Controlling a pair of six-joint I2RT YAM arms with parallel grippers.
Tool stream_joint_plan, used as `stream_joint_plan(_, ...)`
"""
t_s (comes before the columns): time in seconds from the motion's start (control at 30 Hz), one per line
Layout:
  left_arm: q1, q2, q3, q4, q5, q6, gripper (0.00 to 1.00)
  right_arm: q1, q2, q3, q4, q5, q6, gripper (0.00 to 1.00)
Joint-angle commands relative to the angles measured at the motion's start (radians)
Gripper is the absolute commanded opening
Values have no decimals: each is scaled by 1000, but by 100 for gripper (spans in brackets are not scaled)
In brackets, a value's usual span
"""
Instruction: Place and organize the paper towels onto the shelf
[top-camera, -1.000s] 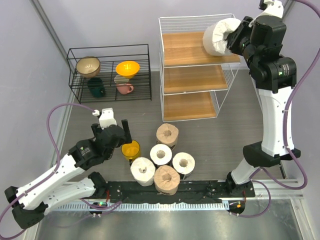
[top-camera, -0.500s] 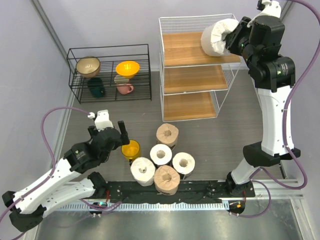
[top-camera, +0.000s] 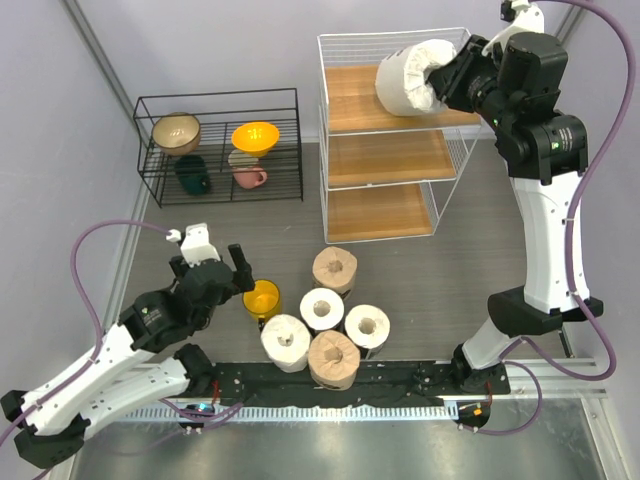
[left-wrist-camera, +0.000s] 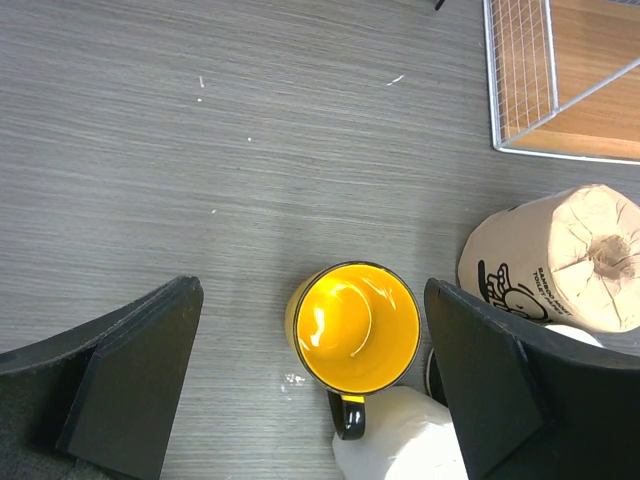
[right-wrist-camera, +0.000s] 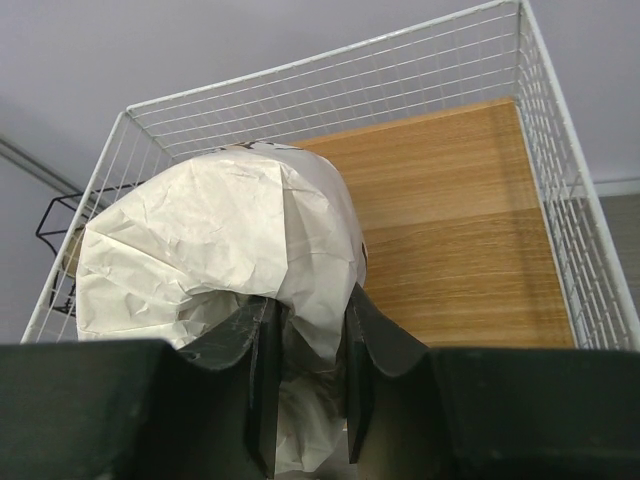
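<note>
From above, the right claw (top-camera: 438, 82) is clamped on a white paper towel roll (top-camera: 405, 78), pinching its wrapper. The roll juts out ahead of the claw over the top board of the shelf (top-camera: 350, 105). Whether it touches the board cannot be told. The left claw (top-camera: 214, 266) is spread wide well above the worktop (top-camera: 450, 260). The yellow cup (top-camera: 262, 298) sits below its tips, and five more rolls (top-camera: 334, 268) cluster just past the cup.

In the left wrist view, the left claw (left-wrist-camera: 312, 300) gapes wide, with the yellow cup (left-wrist-camera: 355, 325) directly beneath it, between the fingers (left-wrist-camera: 130, 380). A printed beige roll (left-wrist-camera: 560, 260) lies beyond the right-hand finger.

In the right wrist view, the right claw (right-wrist-camera: 308, 395) is narrowed onto crumpled wrapper of the white paper towel roll (right-wrist-camera: 220, 240). The top board of the shelf (right-wrist-camera: 450, 240) lies ahead of it and below.
</note>
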Motion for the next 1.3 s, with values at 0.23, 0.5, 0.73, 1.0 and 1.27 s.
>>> stream_joint_plan(0.23, -5, -27, -8, -20, -15, -37, 100, 89, 7, 53, 82, 65, 21, 17)
stream_joint_plan(0.5, -4, -52, -10, -35, -25, -39, 100, 167, 23, 54, 82, 188, -2, 17)
stream_joint_plan(0.73, -5, -62, -17, -34, -27, -39, 100, 175, 35, 51, 83, 207, -4, 17)
stream_joint_plan(1.0, -5, -90, -28, -27, -39, -46, 100, 178, 81, 90, 62, 188, -1, 21)
stream_joint_plan(1.27, -5, -111, -48, -30, -35, -51, 100, 186, 81, 91, 74, 188, -1, 39)
